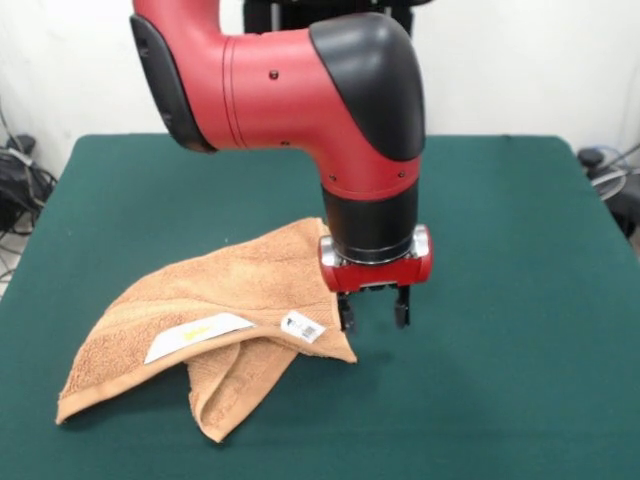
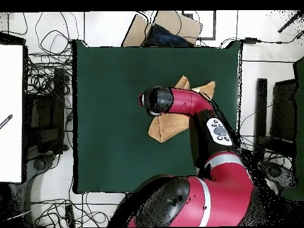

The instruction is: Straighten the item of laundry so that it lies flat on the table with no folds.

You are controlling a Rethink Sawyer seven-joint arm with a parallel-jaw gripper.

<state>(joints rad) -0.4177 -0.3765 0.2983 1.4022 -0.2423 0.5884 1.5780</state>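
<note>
The peach-orange towel [image 1: 215, 325] lies crumpled and folded on the green table [image 1: 520, 330], left of centre in the front view, with two white tags [image 1: 198, 335] facing up and a folded flap hanging toward the front. My gripper [image 1: 373, 312] hangs just right of the towel's right edge, a little above the cloth, fingers [image 1: 345, 312] apart and empty. In the overhead view the arm covers most of the towel [image 2: 165, 127]; the gripper is hidden under the arm's black end.
Cables and boxes lie off the table's edges [image 2: 41, 89]. A cardboard box [image 2: 172, 27] sits past the table's far end. Bare green felt [image 2: 113, 119] surrounds the towel on all sides.
</note>
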